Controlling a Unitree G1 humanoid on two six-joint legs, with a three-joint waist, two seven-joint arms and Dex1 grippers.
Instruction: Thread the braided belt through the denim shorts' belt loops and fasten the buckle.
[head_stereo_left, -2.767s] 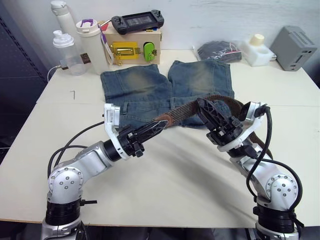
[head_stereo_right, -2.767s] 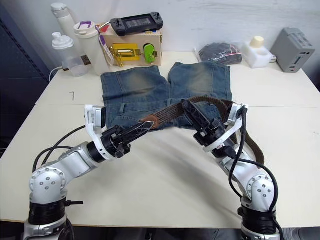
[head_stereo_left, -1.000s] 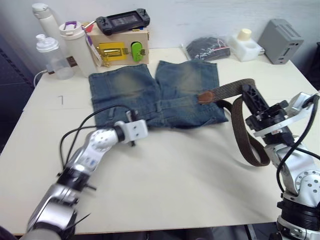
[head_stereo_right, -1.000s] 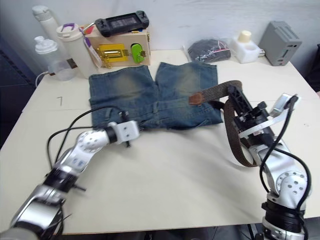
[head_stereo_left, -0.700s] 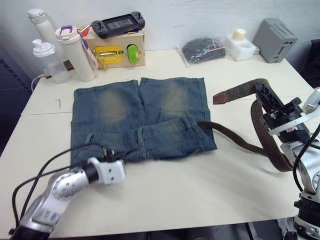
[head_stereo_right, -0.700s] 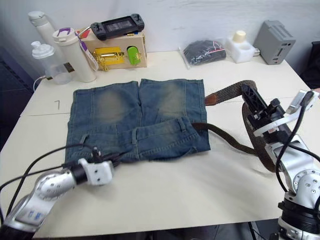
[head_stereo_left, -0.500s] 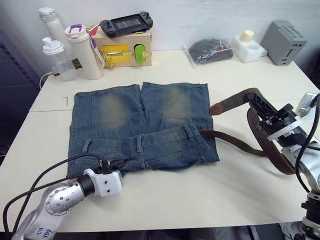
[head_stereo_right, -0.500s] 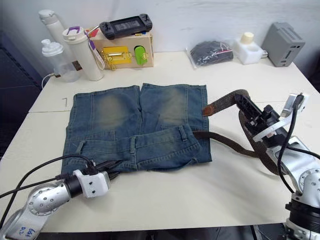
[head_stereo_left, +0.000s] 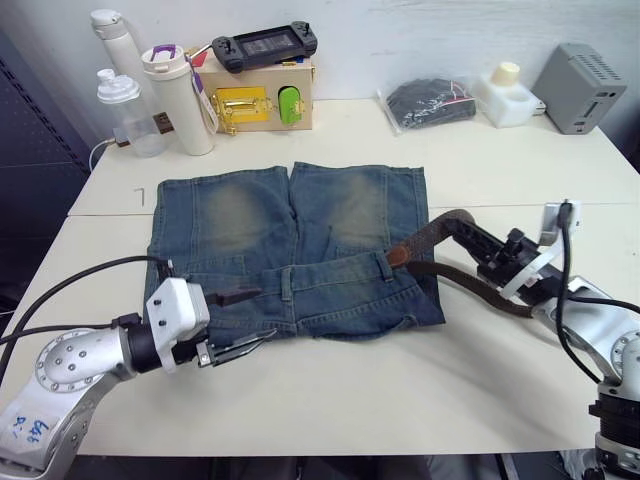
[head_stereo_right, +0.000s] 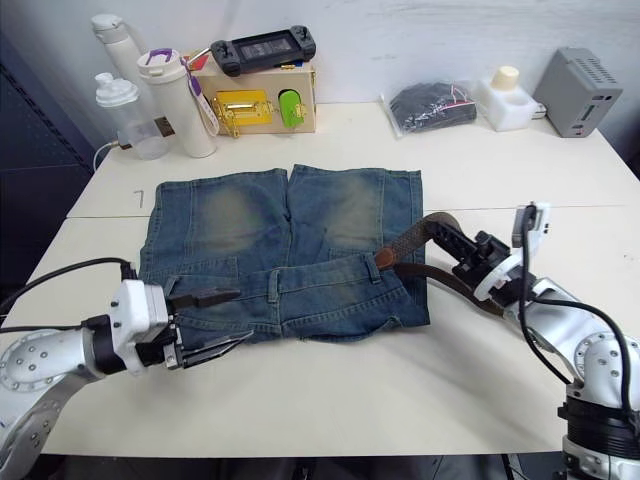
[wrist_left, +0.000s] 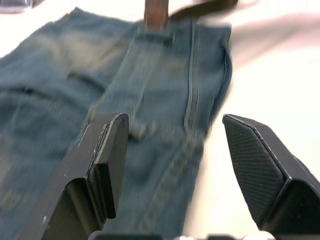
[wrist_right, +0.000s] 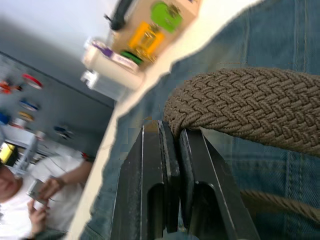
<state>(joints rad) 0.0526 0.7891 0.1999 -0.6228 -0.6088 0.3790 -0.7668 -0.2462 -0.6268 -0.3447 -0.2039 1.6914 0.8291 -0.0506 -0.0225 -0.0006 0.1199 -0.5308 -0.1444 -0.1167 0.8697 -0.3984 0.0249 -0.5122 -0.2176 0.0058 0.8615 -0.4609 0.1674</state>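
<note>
Fingers (head_stereo_left: 243, 345) of the left gripper (head_stereo_left: 235, 322) stand spread wide with nothing between them, low at the near left corner of the denim shorts (head_stereo_left: 290, 250), one finger over the waistband and the other just off the cloth's near edge above the table (head_stereo_left: 380, 390). In the left wrist view the same two fingers frame the waistband and its stitched seams. Across the table, the right gripper (head_stereo_right: 455, 252) has its fingers pressed together on the braided belt (head_stereo_right: 425, 232), pinching the woven strap where it arches up off the table just beside the shorts' right edge. From that pinch the strap slopes down to its smooth brown leather tip (head_stereo_left: 399, 255), which touches the waistband right by one of the belt loops (head_stereo_left: 381, 264); whether it has entered the loop cannot be told. A second run of the strap lies on the table below the arch, trailing towards the right arm. Farther back the shorts lie flat with the legs pointing away. Beyond them stand a wooden box (head_stereo_left: 262, 95) with a yellow latch and a game controller (head_stereo_left: 264, 45) on top, three bottles (head_stereo_left: 180, 85) to its left, a dark pouch (head_stereo_left: 431, 100), and a grey box (head_stereo_left: 587, 88) at the far right.
</note>
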